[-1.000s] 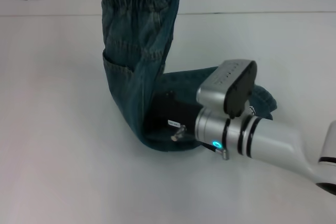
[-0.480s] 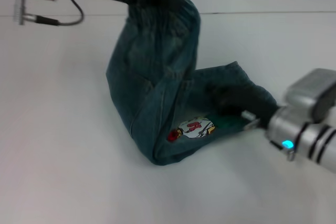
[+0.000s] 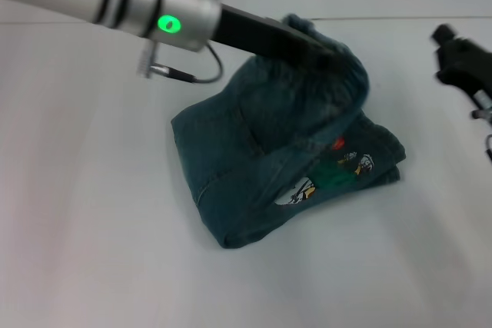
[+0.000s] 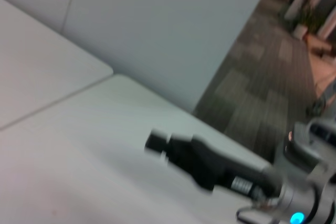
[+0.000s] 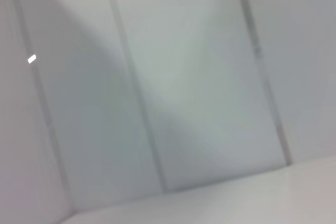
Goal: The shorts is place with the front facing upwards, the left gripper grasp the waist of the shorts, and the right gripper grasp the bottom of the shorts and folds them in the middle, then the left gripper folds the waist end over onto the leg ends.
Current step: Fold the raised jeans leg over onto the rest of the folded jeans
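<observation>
The left gripper (image 3: 327,57), a black two-fingered pincer on a long black arm with a green-lit silver wrist, is pinching the waist of the shorts (image 3: 338,63), the gathered elastic denim band, and holding it high over the table, still short of the leg ends (image 3: 369,165). The shorts (image 3: 261,167), blue washed denim with pale faded patches, are lying doubled on the white table (image 3: 92,228), near its middle. The lengthwise fold is looking done, and the second fold is under way; bringing the waist over, lowering and letting go are what is left, I reckon. The right gripper (image 3: 461,59), black as well, is hanging well clear at the right edge, touching no cloth; whether its fingers are parted, I cannot tell. The embroidered basketball-player picture (image 3: 304,190) is peeking out. No readable writing or brand anywhere.
</observation>
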Available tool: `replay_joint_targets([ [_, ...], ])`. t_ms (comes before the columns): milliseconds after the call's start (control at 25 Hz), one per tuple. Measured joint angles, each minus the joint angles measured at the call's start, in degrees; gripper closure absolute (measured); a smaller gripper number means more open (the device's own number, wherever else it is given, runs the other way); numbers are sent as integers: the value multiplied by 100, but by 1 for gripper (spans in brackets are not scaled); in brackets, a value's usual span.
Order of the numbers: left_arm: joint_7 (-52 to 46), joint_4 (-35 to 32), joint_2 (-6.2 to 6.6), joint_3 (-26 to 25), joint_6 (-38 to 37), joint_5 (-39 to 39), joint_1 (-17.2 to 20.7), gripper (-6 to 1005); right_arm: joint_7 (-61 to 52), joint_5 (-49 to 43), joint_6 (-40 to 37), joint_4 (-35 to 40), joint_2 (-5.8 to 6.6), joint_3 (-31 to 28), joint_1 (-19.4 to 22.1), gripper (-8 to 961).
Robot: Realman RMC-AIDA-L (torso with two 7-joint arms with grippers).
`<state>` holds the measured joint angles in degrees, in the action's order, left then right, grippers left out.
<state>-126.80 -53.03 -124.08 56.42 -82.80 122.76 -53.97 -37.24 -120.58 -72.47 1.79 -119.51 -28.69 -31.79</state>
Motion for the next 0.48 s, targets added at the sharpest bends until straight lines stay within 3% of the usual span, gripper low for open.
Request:
replay_joint_targets([
  [160,4,553,-17,874,603,-144,-207,897,-144,1,-247,102,8,-559,108,848],
  [400,1,1071,-53,1614,1527,-498,-294,856,-200,-3,-319,94,13,-696,149,837],
  [480,5,1086,-49,1679,1638,-564,-283,788,-201,-19,-314,87,4,-684,154,834],
])
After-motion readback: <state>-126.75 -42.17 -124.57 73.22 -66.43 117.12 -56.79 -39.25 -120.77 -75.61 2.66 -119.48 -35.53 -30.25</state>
